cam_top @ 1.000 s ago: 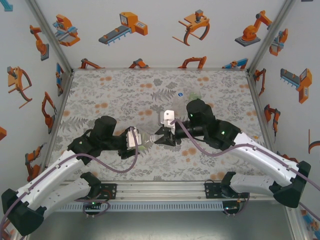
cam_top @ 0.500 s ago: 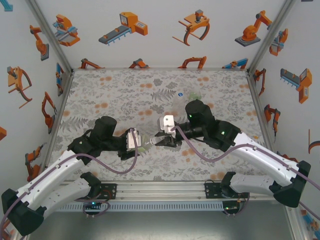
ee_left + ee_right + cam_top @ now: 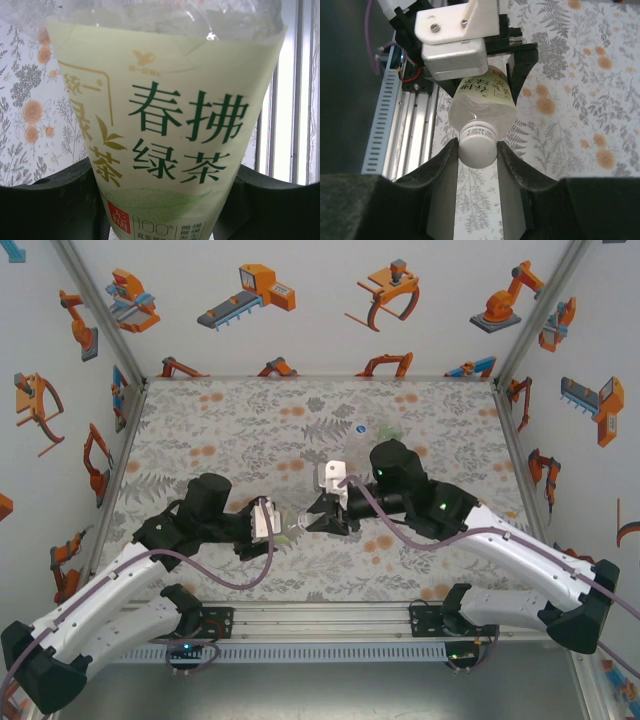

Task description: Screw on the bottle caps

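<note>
1. The left gripper (image 3: 165,205) is clamped round the labelled body of the bottle (image 3: 165,125). It holds the bottle on its side above the near middle of the counter (image 3: 220,430), with the neck pointing right.
2. The right gripper (image 3: 477,150) is closed on the white cap (image 3: 477,144), which sits on the bottle's neck.
3. The thin plastic wall may buckle or spin in the left grip once the cap is turned, so the thread would never tighten.
4. Whether the cap sits square on the neck cannot be told; if it is skewed, twisting could cross-thread it.
5. Letting go too early could drop the cap.
</note>
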